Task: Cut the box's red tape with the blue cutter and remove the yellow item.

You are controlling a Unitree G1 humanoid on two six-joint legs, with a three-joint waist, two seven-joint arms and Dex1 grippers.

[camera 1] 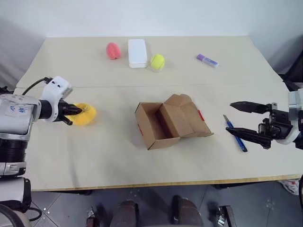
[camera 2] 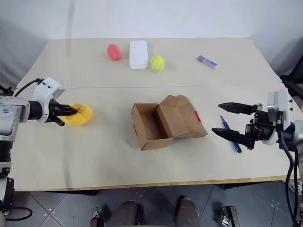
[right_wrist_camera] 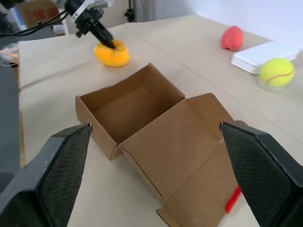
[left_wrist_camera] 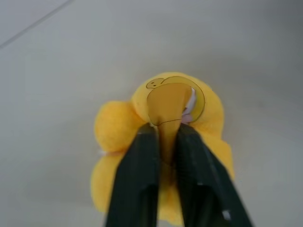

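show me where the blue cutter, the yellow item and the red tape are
blue cutter (camera 1: 236, 135), left eye view, on the middle of its blue handle.
yellow item (left_wrist_camera: 113, 125), left wrist view, on its fuzzy side lobe, beside the fingers.
red tape (right_wrist_camera: 232, 201), right wrist view, on the red strip at the open flap's edge.

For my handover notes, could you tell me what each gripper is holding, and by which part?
The left gripper pinches the yellow item by its round paper tag. The right gripper is open and holds nothing.
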